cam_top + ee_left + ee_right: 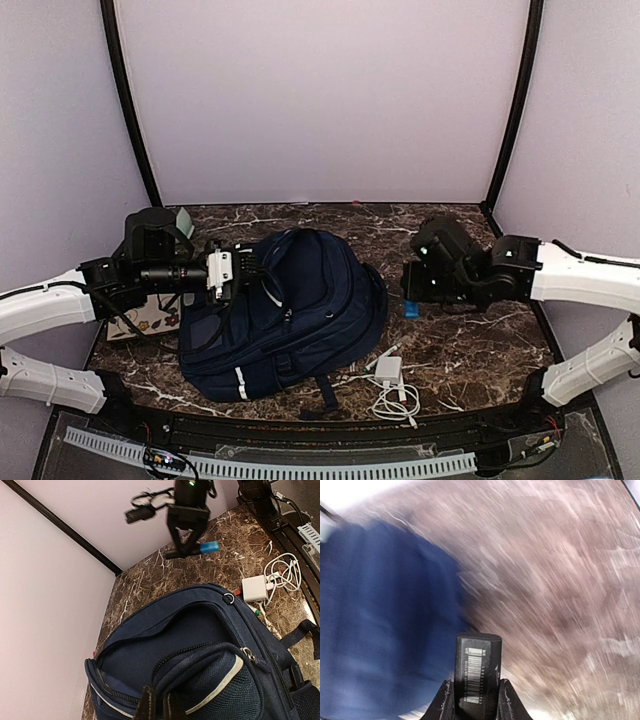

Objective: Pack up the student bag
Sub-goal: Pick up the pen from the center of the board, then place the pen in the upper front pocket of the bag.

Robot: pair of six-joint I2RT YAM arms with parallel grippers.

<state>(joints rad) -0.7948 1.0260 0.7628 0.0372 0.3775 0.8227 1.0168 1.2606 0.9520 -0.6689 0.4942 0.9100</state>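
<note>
My left fingers (147, 706) pinch the top rim of the student bag (290, 315), which lies flat on the marble surface (470, 340), its contents hidden. My right fingers (444, 702) clamp a dark barcoded block (477, 672) near the bag's right side. A white charger (388, 368) lies nearby.

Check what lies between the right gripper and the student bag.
Only bare marble table separates the right gripper, holding a small blue item, from the student bag, per the top external view.
</note>
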